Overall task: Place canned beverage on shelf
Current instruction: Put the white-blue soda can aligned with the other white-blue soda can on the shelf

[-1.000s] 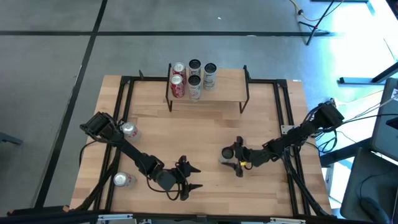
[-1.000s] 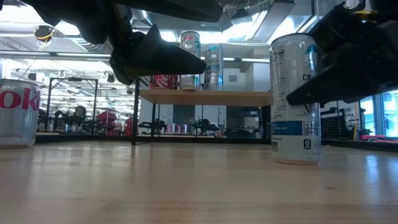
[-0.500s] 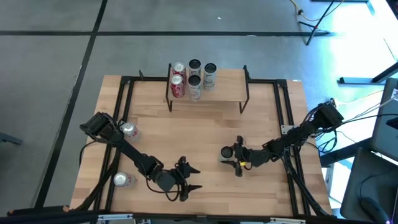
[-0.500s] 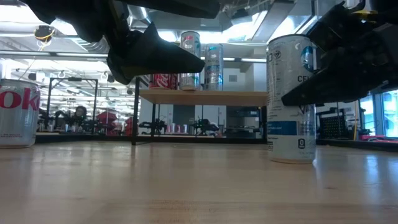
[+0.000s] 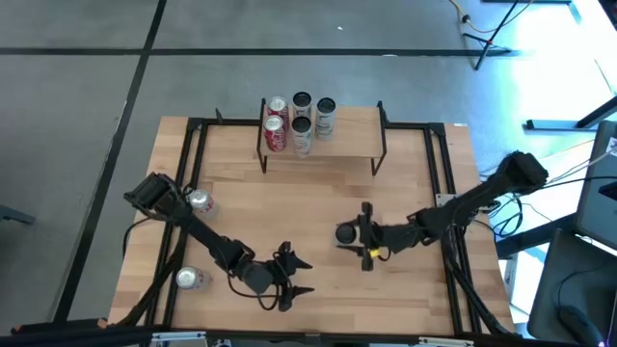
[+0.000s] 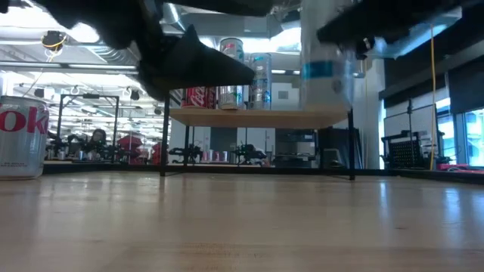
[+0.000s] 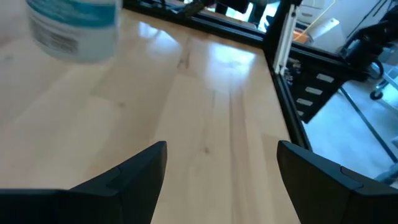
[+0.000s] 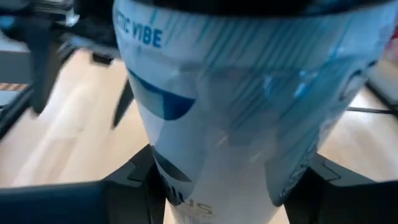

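A white-and-blue beverage can (image 5: 342, 232) is in the air at mid-table, with my right gripper (image 5: 353, 234) shut on it. It fills the right wrist view (image 8: 230, 106) and shows blurred in the low view (image 6: 325, 72). The shelf (image 5: 347, 145), a low wooden plank on a black frame, stands at the far edge and carries several cans (image 5: 289, 123) on its left half. My left gripper (image 5: 292, 277) waits open near the front edge, its fingers (image 7: 152, 165) around nothing. My right gripper pinches the can's round side wall (image 8: 155, 162) between its two fingers (image 8: 134, 180), one on each side. The fingers come nearly level from the table's right side, on the can's upper part (image 6: 336, 30). The can is upright and lifted clear of the table.
Two more cans stand by the left arm, one near the left edge (image 5: 201, 200) and one at the front left (image 5: 190, 279); the red-lettered one shows in the low view (image 6: 19, 136). A black frame (image 5: 439, 183) runs around the tabletop. Bare wood lies between the held can and the shelf.
My right gripper has risen with the white-and-blue can and shifted slightly toward the table's left. The can stood on the table a second ago and now hangs upright, clear of the wood.
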